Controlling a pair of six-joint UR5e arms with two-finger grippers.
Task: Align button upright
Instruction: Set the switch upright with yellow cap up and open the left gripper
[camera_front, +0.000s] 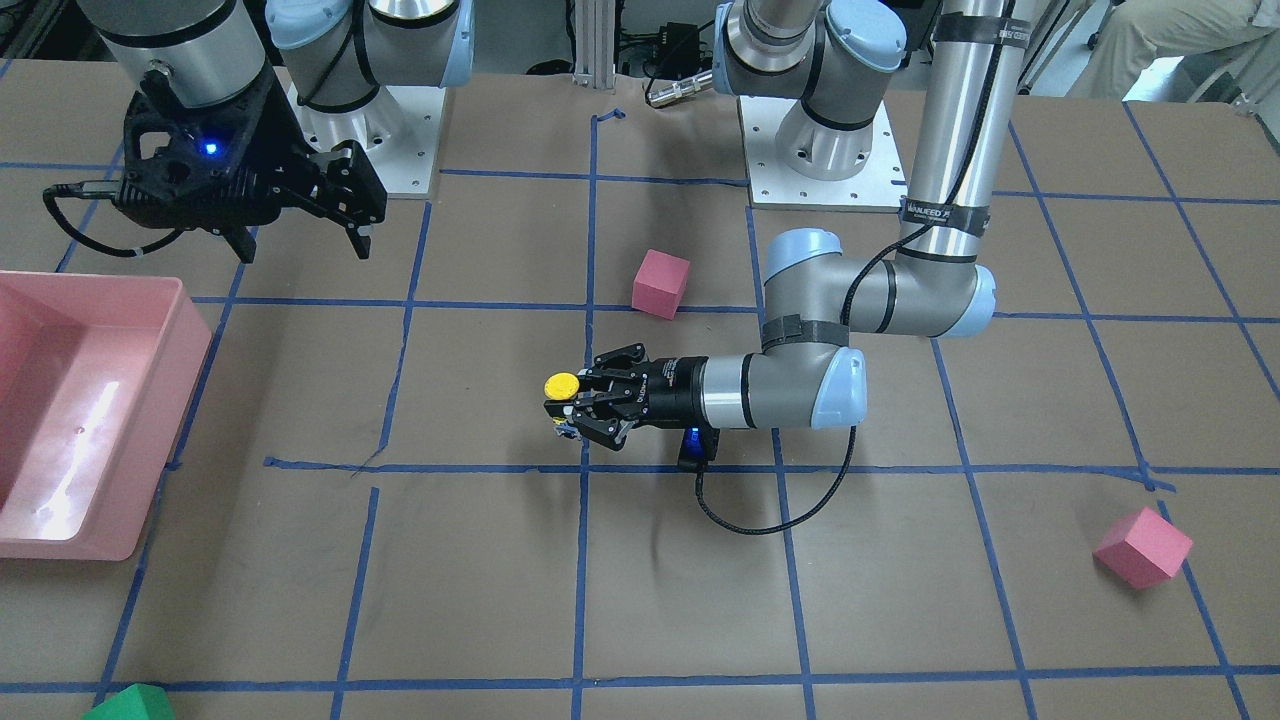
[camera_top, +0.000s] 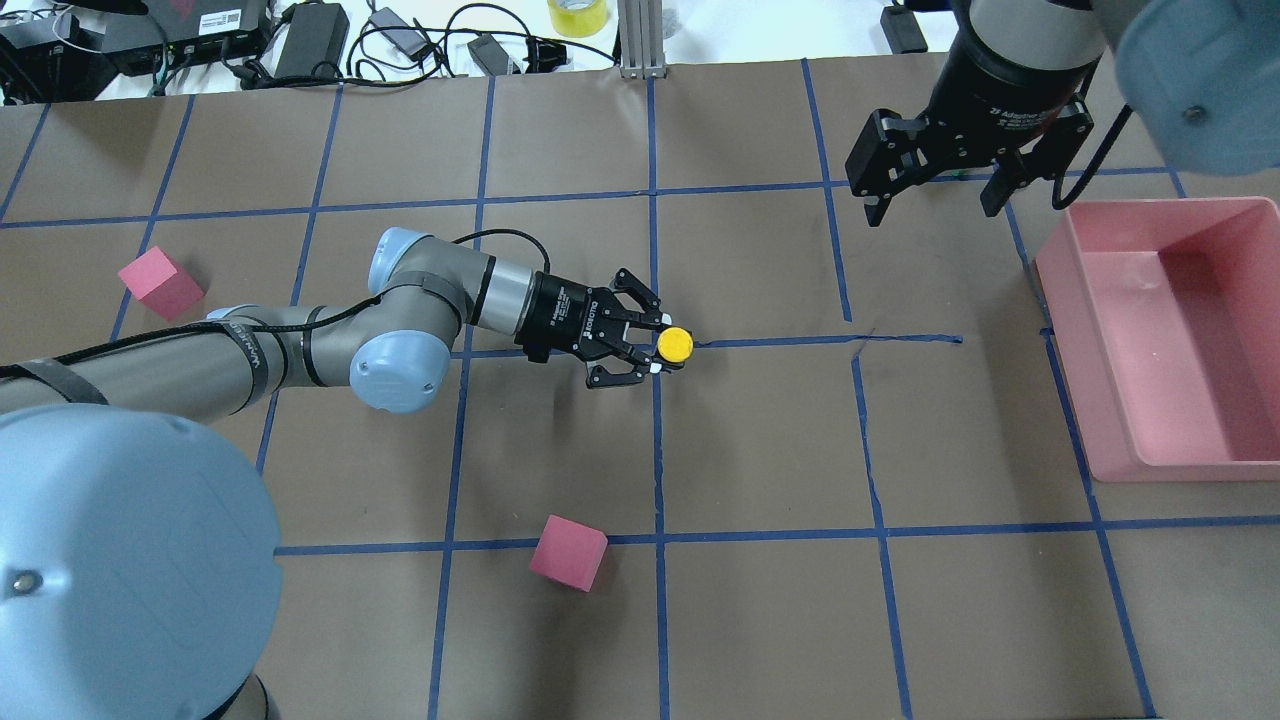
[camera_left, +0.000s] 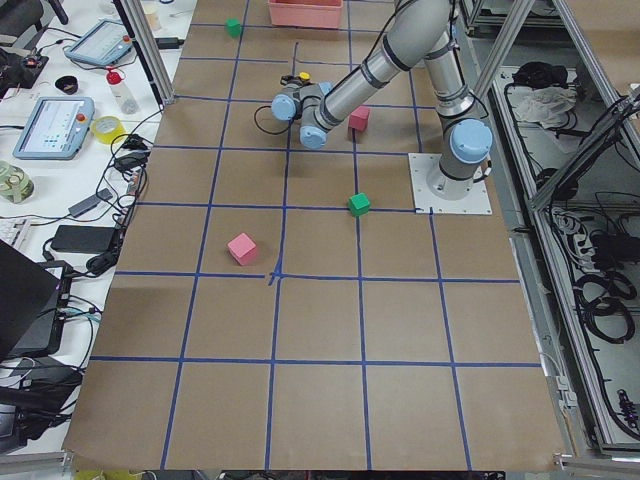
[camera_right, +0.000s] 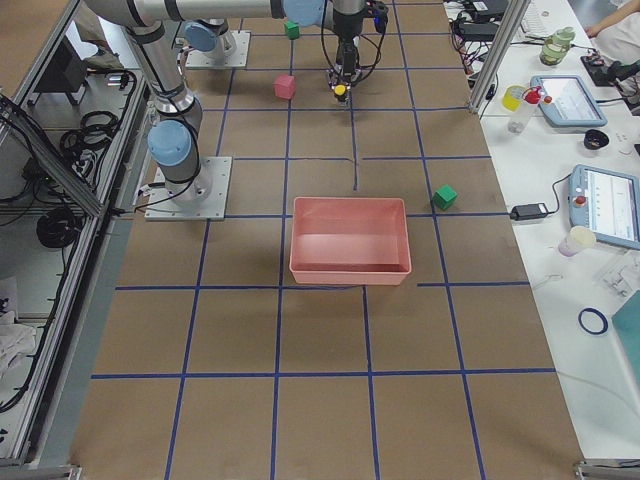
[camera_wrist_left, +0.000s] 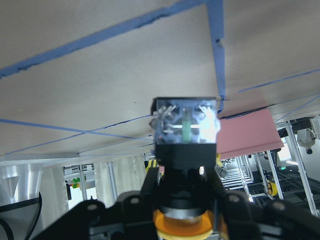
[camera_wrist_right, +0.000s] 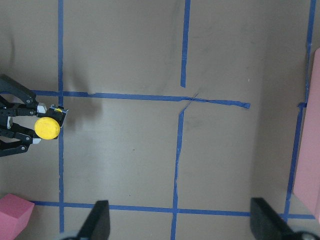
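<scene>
Button (camera_top: 676, 345), yellow cap up, is pinched in left gripper's (camera_top: 658, 343) closed fingers low over table's (camera_top: 760, 450) middle, set-down seemingly in hand; next move likely needs base flat before release, w/ right gripper (camera_top: 935, 208) hovering, fingers spread.

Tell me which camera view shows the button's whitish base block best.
Left wrist-mounted: the button is central, its base block close and sharp. Overhead, front-facing and right wrist views show mainly the yellow cap in the left gripper's fingers; side views show a speck.
</scene>
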